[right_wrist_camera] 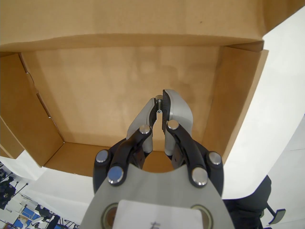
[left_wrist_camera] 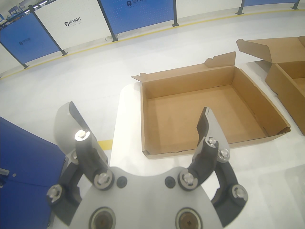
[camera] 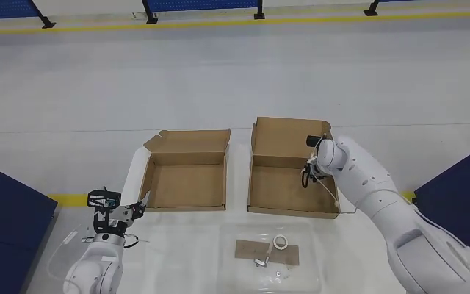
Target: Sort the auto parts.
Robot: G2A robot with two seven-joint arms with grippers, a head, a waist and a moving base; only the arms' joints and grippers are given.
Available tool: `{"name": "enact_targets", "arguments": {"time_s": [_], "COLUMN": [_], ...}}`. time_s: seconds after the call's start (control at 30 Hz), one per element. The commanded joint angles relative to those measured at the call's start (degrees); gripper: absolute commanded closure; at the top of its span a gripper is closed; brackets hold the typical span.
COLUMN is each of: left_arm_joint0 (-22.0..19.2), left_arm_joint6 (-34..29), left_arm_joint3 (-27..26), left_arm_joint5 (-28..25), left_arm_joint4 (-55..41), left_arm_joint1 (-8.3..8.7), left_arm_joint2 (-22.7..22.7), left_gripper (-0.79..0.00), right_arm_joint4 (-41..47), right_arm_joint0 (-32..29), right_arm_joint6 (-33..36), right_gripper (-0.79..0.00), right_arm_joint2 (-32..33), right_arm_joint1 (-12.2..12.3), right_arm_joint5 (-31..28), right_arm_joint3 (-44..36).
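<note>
Right gripper [right_wrist_camera: 159, 103] [camera: 307, 176]: you have it hanging over the floor of the right box, fingers clamped on a small metal part.
Small metal part [right_wrist_camera: 159, 106]: pinched close to the fingertips; it looks like a short screw, though the view is too tight to be sure.
Right box [camera: 283, 189] [right_wrist_camera: 95, 84]: open, lid flap raised at the far side.
Left gripper [left_wrist_camera: 138, 110] [camera: 136, 209]: yours sits over the near left part of the table [camera: 183, 250], fingers spread wide with nothing between them.
Left box [camera: 187, 184] [left_wrist_camera: 202, 110]: open, just ahead of that gripper, beside the other box without touching it.
Loose parts: a white ring [camera: 280, 241] on a card strip [camera: 250, 251], with small metal pieces [camera: 261, 262] at its near edge, all on the table in front of the boxes.
</note>
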Motion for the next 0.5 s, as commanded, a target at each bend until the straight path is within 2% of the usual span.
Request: {"name": "enact_targets", "arguments": {"time_s": [0.0,0.47], "left_arm_joint0": [0.0,0.0], "left_arm_joint6": [0.0,0.0], "left_arm_joint3": [0.0,0.0], "left_arm_joint5": [0.0,0.0], "left_arm_joint4": [0.0,0.0], "left_arm_joint1": [0.0,0.0], "left_arm_joint2": [0.0,0.0], "left_gripper": [-0.785,-0.785], "right_arm_joint4": [0.27,0.77], "right_arm_joint0": [-0.29,-1.91], "right_arm_joint6": [-1.19,-4.62], "right_gripper": [0.0,0.0], "right_arm_joint2": [0.33,1.33], "right_arm_joint1": [-0.15,-1.25], "right_arm_joint5": [0.25,0.13], "right_arm_joint3": [0.5,2.58]}}
